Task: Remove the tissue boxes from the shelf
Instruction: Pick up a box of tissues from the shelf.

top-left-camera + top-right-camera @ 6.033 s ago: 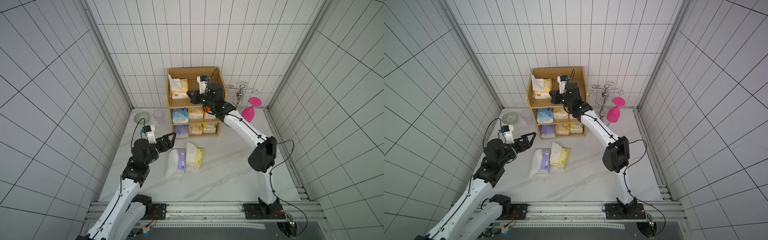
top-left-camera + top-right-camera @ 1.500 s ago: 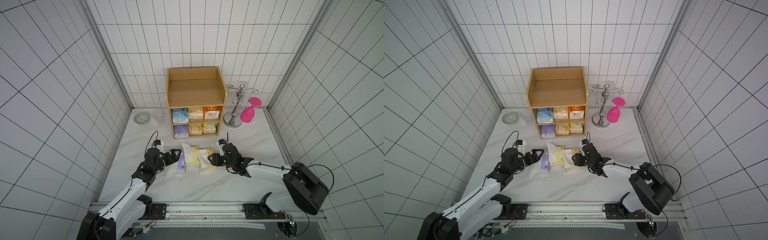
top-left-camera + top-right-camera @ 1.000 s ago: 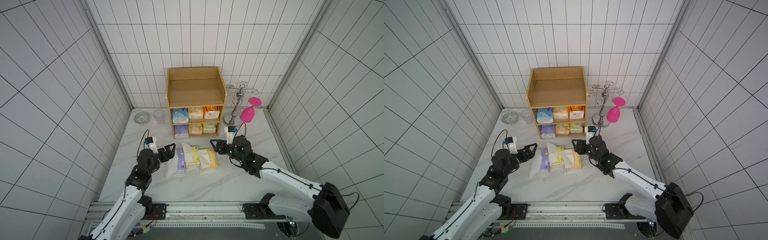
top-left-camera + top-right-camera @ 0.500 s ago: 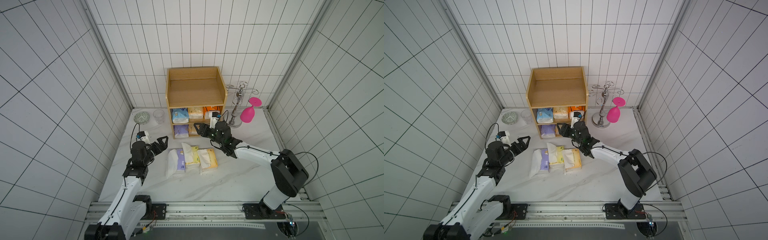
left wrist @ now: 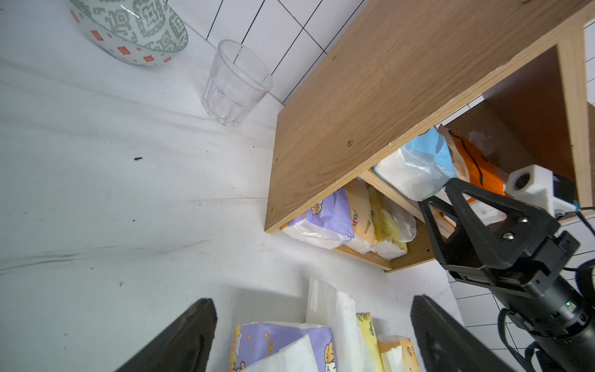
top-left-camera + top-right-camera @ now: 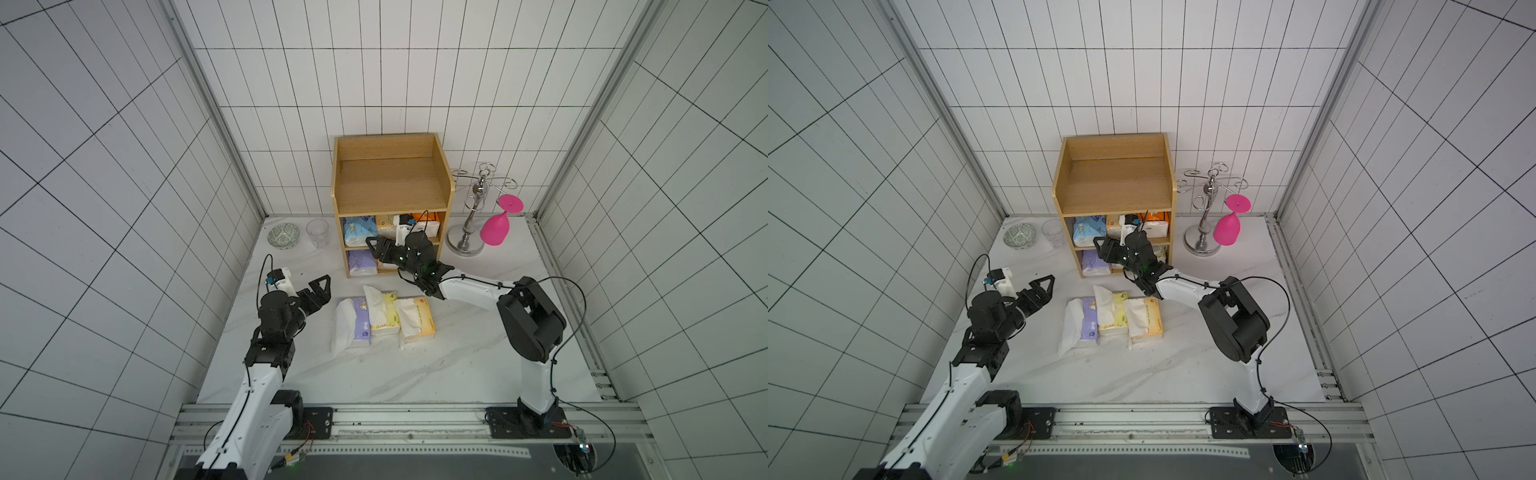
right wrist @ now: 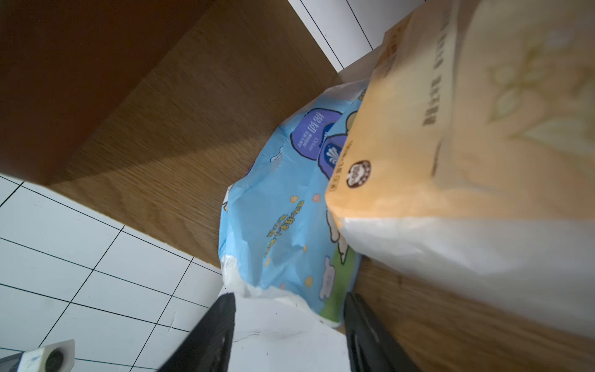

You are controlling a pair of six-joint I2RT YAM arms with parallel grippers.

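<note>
Tissue boxes (image 6: 419,328) are split between two places, three on the white marble surface (image 6: 457,365) and six in the shelf (image 6: 388,187), which stands against the back wall. The right arm (image 6: 532,324) reaches across to the shelf front, and the right pincer (image 6: 374,251) sits at the open middle tier with its jaws partly apart and clamped on nothing; in the right wrist view a corner of the blue pack (image 7: 280,232) reaches between the fingers (image 7: 212,331). The left arm (image 6: 266,374) holds the left pincer (image 6: 318,291) above the surface, beside the floor row, jaws spread wide and empty. A silver stand (image 6: 469,232) rises just beside the shelf, with a pink goblet (image 6: 496,228) hanging upside down from it. On the surface in front of the shelf lie the purple pack (image 6: 360,322), yellow pack (image 6: 384,313) and pale orange pack (image 6: 419,322), side by side and touching, each with white tissue sticking out. The middle tier holds the blue pack, a second pale orange pack (image 6: 384,224) and a bright orange pack (image 6: 430,222). The bottom tier holds a second purple pack (image 5: 322,219), a third pale orange pack (image 5: 357,222) and a second yellow pack (image 5: 386,228). A patterned bowl (image 6: 284,236) and a clear glass (image 6: 317,228) stand near the back wall, on the shelf's other side.
</note>
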